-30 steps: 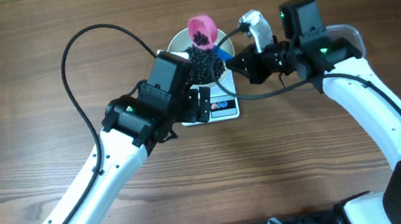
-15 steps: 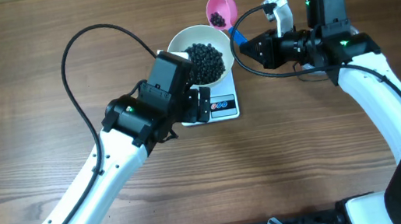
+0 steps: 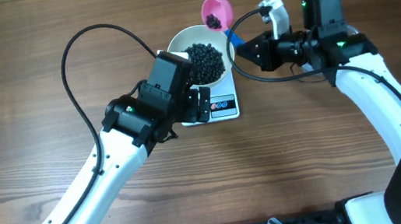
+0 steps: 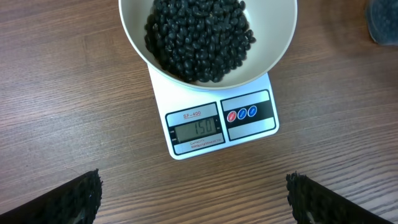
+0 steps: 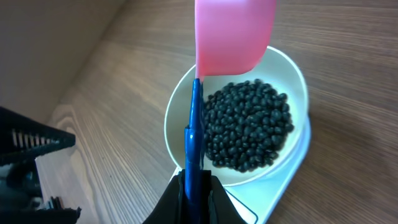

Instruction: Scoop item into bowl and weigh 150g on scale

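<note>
One scale [image 4: 205, 146], white and flat, lies on the wooden surface [image 3: 18, 43]. Its grey display [image 4: 198, 129] reads "150", and a small red label [image 4: 192, 115] just above it reads "SF-400". To the right of the display a black panel carries three small round buttons [image 4: 242, 113], one red and two blue; their marks are too small to read.

One white bowl [image 4: 134, 31] sits on the far part of the scale, wider than the platform and overhanging it on both sides. The beans [image 4: 199, 37], small, round and black, lie heaped inside it, too many to count.

There is one pink scoop [image 5: 233, 34] with a blue handle [image 5: 194, 130]. The right claw [image 5: 194, 190] is pressed together on the near end of that handle. In the overhead view the scoop [image 3: 216, 9] is at the bowl's far right rim with a few beans in it.

The left claw [image 4: 196, 199] hangs over the surface near the scale's front edge. Its two dark ribbed fingers [image 4: 74, 199] are spread wide apart and hold nothing.
</note>
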Controlling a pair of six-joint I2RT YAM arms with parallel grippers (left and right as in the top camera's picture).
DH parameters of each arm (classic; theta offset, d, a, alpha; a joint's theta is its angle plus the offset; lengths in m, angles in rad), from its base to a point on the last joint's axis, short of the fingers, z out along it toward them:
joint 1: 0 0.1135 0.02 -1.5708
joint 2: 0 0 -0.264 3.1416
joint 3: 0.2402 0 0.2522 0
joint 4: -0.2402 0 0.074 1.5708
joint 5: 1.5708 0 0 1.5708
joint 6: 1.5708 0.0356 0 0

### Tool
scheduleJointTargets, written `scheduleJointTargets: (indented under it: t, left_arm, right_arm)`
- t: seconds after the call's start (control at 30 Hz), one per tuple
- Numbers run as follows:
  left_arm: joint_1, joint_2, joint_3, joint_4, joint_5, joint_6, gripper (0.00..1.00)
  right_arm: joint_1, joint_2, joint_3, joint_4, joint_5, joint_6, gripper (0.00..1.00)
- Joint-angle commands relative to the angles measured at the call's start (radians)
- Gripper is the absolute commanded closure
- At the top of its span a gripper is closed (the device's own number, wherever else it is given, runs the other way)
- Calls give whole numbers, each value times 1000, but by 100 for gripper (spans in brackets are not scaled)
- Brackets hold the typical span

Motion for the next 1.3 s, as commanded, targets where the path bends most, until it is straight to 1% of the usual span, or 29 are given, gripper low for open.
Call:
scheduleJointTargets:
  t: [0.0, 0.07, 0.13, 0.27, 0.4, 0.53, 0.67, 0.7, 0.83, 0.87, 1.0, 1.13, 1.27]
  left_arm:
    - [-4, -14, -6, 0, 9, -9, 0]
    - [-4, -14, -6, 0, 9, -9, 0]
    - [-4, -14, -6, 0, 9, -9, 0]
    - [-4, -14, -6, 0, 8, -9, 0]
    - [-4, -14, -6, 0, 9, -9, 0]
    - [-4, -14, -6, 0, 9, -9, 0]
    - [-4, -14, -6, 0, 9, -9, 0]
    - [-4, -14, -6, 0, 9, -9, 0]
    - [-4, -14, -6, 0, 9, -9, 0]
    - [-4, -14, -6, 0, 9, -9, 0]
    - [-4, -14, -6, 0, 9, -9, 0]
    - [-4, -14, -6, 0, 8, -9, 0]
    - [-4, -14, -6, 0, 9, -9, 0]
  right_arm:
    - [35, -19, 0, -11, 57, -116, 96]
    - [65, -19, 0, -42, 169, -193, 96]
    - [86, -19, 0, -56, 222, -200, 96]
    - [98, -19, 0, -55, 206, -189, 96]
    - [98, -19, 0, -55, 105, -186, 96]
    - [98, -19, 0, -51, 83, -98, 96]
    - [82, -26, 0, -2, 68, -23, 96]
    - [67, -34, 0, 9, 68, -2, 96]
    - [-23, -80, 0, 3, 65, 3, 96]
    - [-87, -105, 0, -6, 36, 3, 96]
    - [-224, -142, 0, -37, -30, 22, 96]
    - [-360, -144, 0, -147, -32, 28, 96]
    - [-476, -144, 0, -256, -28, -39, 96]
